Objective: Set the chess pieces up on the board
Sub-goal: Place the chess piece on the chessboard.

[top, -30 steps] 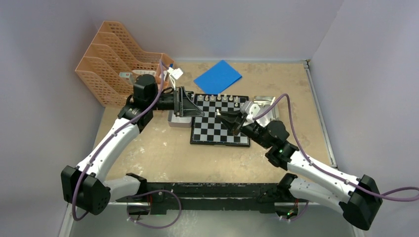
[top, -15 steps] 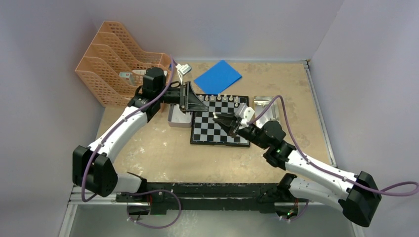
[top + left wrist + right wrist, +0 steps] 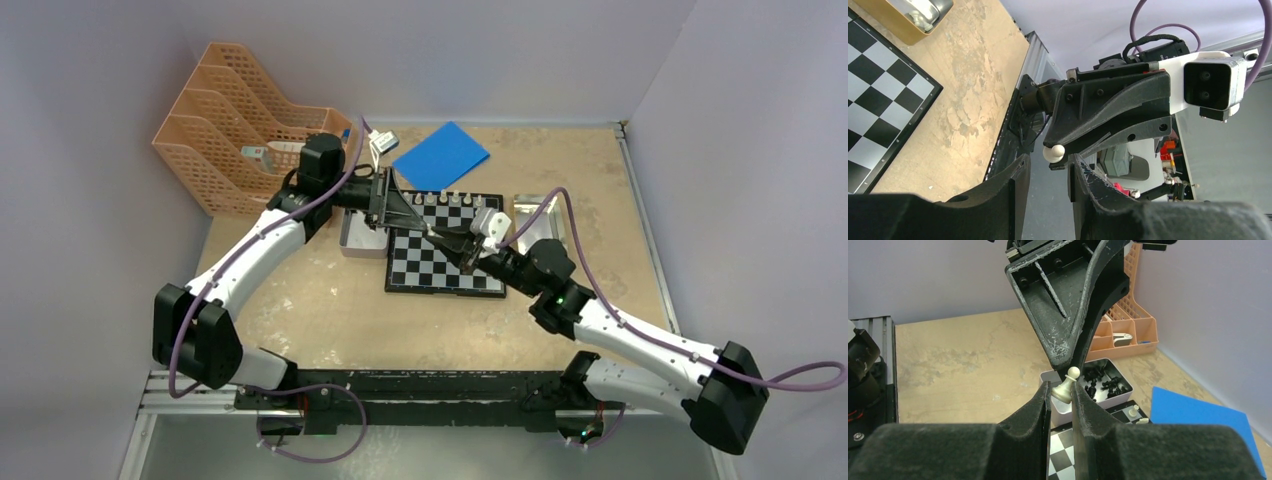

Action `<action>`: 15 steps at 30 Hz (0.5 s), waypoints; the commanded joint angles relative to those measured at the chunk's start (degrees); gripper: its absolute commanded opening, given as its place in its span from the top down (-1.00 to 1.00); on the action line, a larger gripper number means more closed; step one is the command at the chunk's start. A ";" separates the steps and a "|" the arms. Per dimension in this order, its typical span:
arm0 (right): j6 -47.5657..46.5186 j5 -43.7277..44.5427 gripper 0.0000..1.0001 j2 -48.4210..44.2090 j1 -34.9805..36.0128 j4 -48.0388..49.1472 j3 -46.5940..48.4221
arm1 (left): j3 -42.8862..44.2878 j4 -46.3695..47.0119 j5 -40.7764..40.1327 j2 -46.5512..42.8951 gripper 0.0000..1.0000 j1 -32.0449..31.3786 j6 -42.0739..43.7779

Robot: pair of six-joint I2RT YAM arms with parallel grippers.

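Observation:
The board (image 3: 445, 262) lies mid-table, with a row of cream pieces (image 3: 455, 200) along its far edge. My right gripper (image 3: 440, 238) is shut on a cream pawn (image 3: 1066, 385), held tilted above the board's left part; in the right wrist view the right gripper (image 3: 1060, 393) pinches the pawn's base. My left gripper (image 3: 415, 220) is open and points at the right gripper, tip to tip. In the left wrist view the pawn's head (image 3: 1053, 152) shows just beyond the open left gripper (image 3: 1048, 177). Black pieces fill a small tin (image 3: 1108, 385).
The tin (image 3: 358, 240) sits against the board's left edge. A blue sheet (image 3: 441, 155) lies behind the board. An orange file rack (image 3: 235, 125) stands far left. A metal tray (image 3: 538, 212) sits right of the board. Walls close in on three sides.
My left gripper has edged right, over the board's far-left corner. My right gripper has edged the pawn left to meet it.

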 commanded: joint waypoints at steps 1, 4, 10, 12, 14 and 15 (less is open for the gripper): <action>-0.79 -1.28 0.67 0.27 0.39 2.68 2.98 | 2.67 2.31 1.54 0.13 0.35 -0.56 0.99; -0.88 -1.57 0.67 0.78 0.45 2.28 3.44 | 3.21 2.55 1.75 0.36 0.36 -0.57 0.76; -0.44 -1.30 0.67 1.04 0.53 2.19 3.69 | 3.55 1.48 2.48 0.53 0.47 -0.96 1.75; -0.38 -1.20 0.67 1.18 0.46 2.21 3.61 | 3.56 0.78 2.48 0.57 0.52 -1.08 2.41; -0.35 -1.11 0.67 1.12 0.50 2.17 3.60 | 3.59 0.43 2.47 0.57 0.57 -1.18 2.73; -0.35 -1.06 0.67 1.23 0.53 2.19 3.60 | 3.63 0.35 2.46 0.53 0.60 -1.18 2.90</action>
